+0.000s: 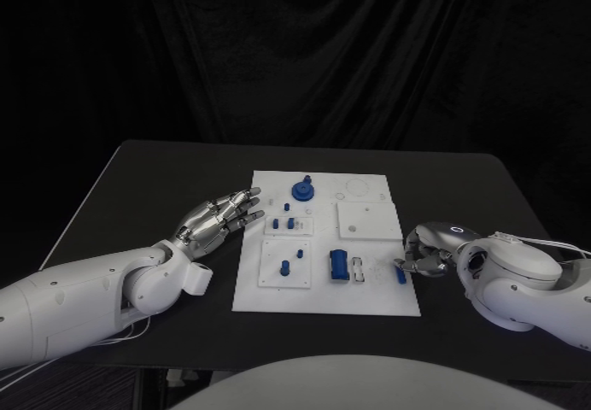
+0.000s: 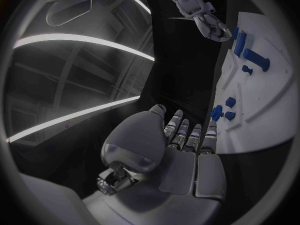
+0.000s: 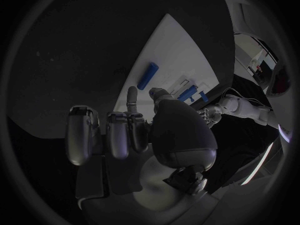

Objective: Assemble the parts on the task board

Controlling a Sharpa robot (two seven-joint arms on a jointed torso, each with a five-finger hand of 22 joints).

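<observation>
Two white arms reached in over the black table (image 1: 148,171), one from each side of the task board (image 1: 370,299). The left hand (image 1: 219,219) lay just off the board's left edge, its fingers (image 2: 187,135) stretched out straight and close together, aimed toward the board and holding nothing. The right hand (image 1: 425,254) sat at the board's right edge near the front corner, fingers curled inward beside a small blue peg (image 1: 400,272); it was not pinching that peg. In the right wrist view this peg (image 3: 147,75) lay flat on the white surface apart from the fingertips, its long axis running along the board's edge.

The board was a white rectangular plate with raised square tiles. A larger blue block (image 1: 337,265) lay near the front middle, long axis running front to back. A round blue piece with an upright stem (image 1: 303,189) stood at the far end. Smaller blue pieces (image 1: 286,225) sat on the left-hand tiles
</observation>
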